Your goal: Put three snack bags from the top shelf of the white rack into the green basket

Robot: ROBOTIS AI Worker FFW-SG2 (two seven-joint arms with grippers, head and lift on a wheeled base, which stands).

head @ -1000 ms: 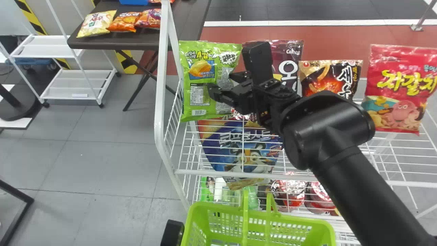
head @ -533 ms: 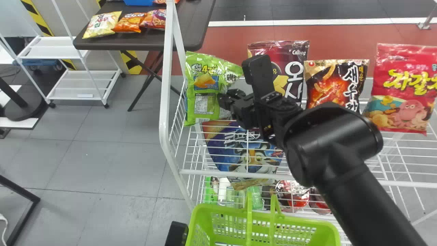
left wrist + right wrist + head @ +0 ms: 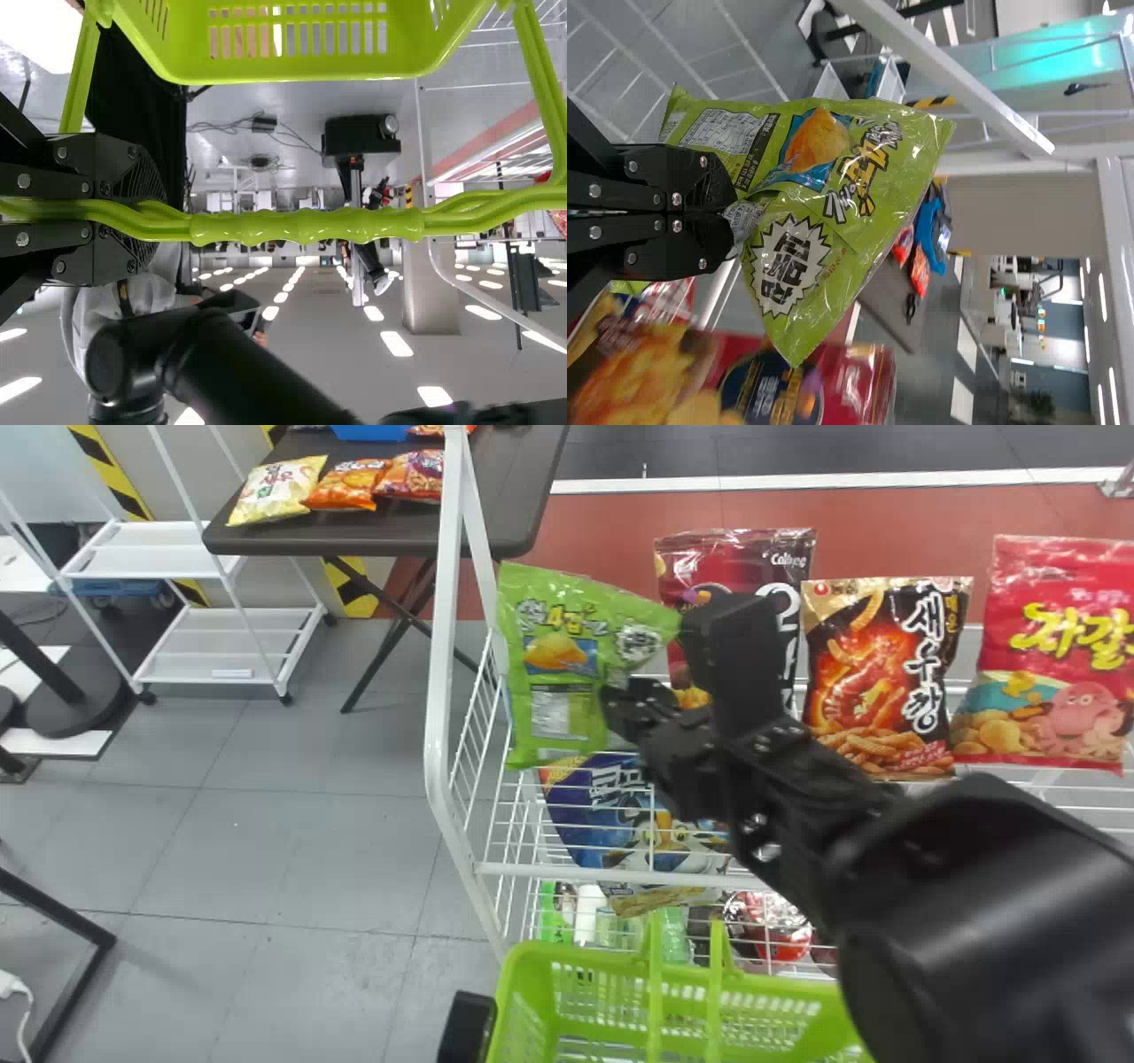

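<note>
One green snack bag (image 3: 551,664) hangs at the upper middle of the head view, its edge nipped by the right gripper (image 3: 732,212). At bottom centre waits the green basket (image 3: 602,960), its handle (image 3: 306,227) gripped by the left gripper (image 3: 146,212). Pinched so shallowly, the bag could slip, or catch the rack's white post (image 3: 443,655).
</note>
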